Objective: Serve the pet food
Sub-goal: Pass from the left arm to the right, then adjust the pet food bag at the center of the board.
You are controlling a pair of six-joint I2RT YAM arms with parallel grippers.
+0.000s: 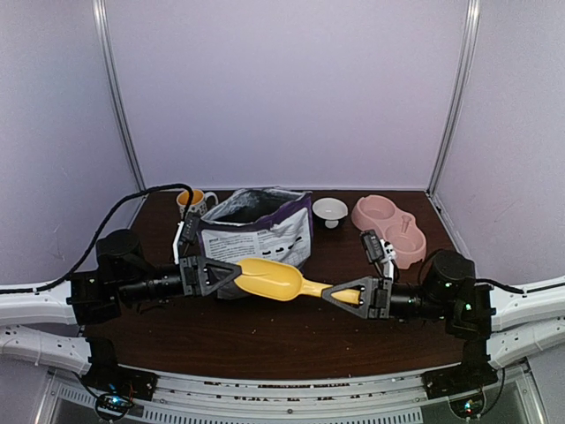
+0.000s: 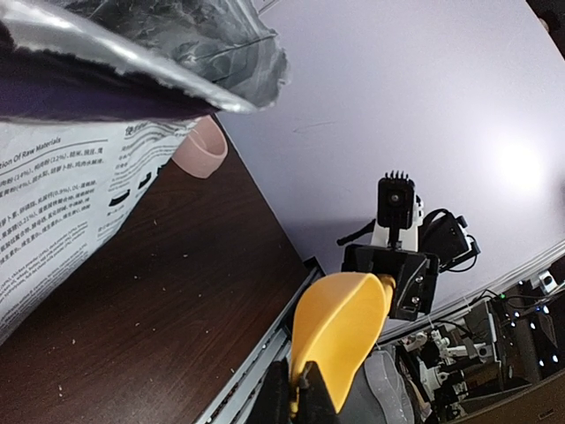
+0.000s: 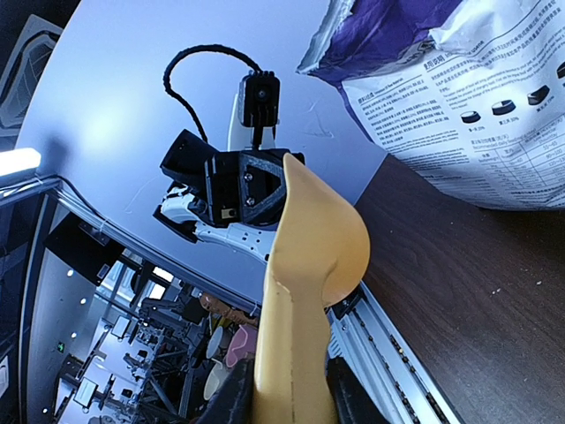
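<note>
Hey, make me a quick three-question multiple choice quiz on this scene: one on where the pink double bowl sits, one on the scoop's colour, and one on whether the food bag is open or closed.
1. Where on the table is the pink double bowl?
A. back right
B. front left
C. front centre

2. What colour is the scoop?
A. blue
B. yellow
C. green

3. The top of the pet food bag is:
A. sealed flat
B. open
C. clipped shut

Answers:
1 A, it stands near the far right corner in the top view.
2 B, its bowl and handle are yellow in all three views.
3 B, the mouth gapes and the silvery lining shows.
</note>
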